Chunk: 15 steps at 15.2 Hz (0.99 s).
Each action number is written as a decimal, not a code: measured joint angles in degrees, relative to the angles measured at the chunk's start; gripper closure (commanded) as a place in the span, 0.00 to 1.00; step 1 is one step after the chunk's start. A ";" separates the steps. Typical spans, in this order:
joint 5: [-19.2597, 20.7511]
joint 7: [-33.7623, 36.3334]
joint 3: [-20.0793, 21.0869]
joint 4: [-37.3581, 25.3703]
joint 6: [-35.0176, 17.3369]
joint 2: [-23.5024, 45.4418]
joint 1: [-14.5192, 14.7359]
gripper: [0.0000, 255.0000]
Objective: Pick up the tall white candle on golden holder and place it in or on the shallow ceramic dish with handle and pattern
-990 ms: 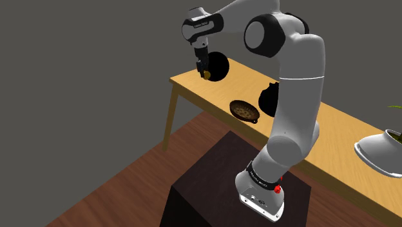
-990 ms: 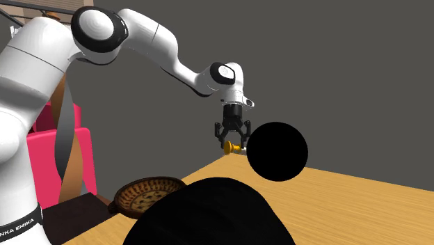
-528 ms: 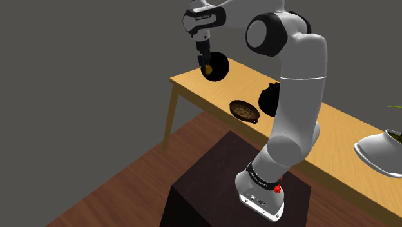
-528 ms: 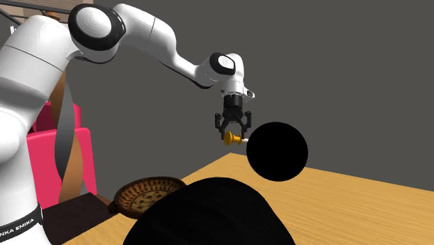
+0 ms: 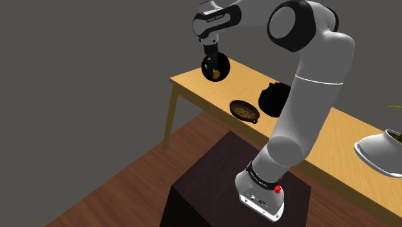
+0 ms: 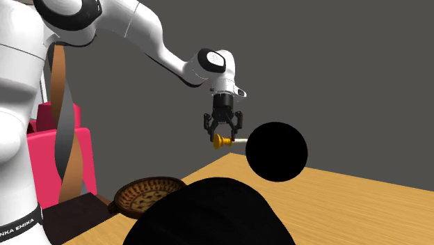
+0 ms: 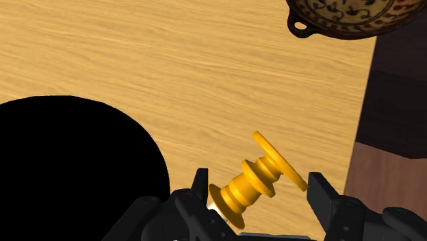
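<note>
I see the jaws clamped on the golden holder of the candle (image 6: 222, 141). It hangs sideways in the air above the wooden surface (image 5: 193, 87), its white stick pointing toward a black ball (image 6: 277, 152). The patterned dish (image 5: 245, 111), with its small handle, sits on the surface well apart from the candle, beside a second black shape (image 5: 274, 100).

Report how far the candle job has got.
Done: the candle is off the table, clasped sideways at its golden base in the gripper. In hand: it hangs in the air near a black round shape, away from the patterned dish. Left: carry it over the dish, lower it in and release.
</note>
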State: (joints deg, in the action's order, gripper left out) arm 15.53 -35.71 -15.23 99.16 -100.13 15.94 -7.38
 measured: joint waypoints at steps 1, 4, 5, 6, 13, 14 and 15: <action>0.50 0.23 -0.17 2.68 -0.98 -1.74 0.01 1.00; 2.72 1.52 -0.69 13.04 -4.08 -9.02 0.20 1.00; 3.53 1.88 -0.93 16.45 -5.31 -11.26 0.09 1.00; 4.28 2.08 -1.18 19.39 -6.29 -13.30 -0.09 1.00; 9.40 4.39 -2.15 36.86 -10.46 -26.60 -1.46 1.00; 10.36 4.49 -2.49 39.43 -11.21 -28.49 -1.97 1.00; 11.41 4.22 -2.81 41.70 -10.94 -31.15 -2.61 1.00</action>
State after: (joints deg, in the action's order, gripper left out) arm 26.94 -31.49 -18.04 140.85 -111.07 -15.21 -9.99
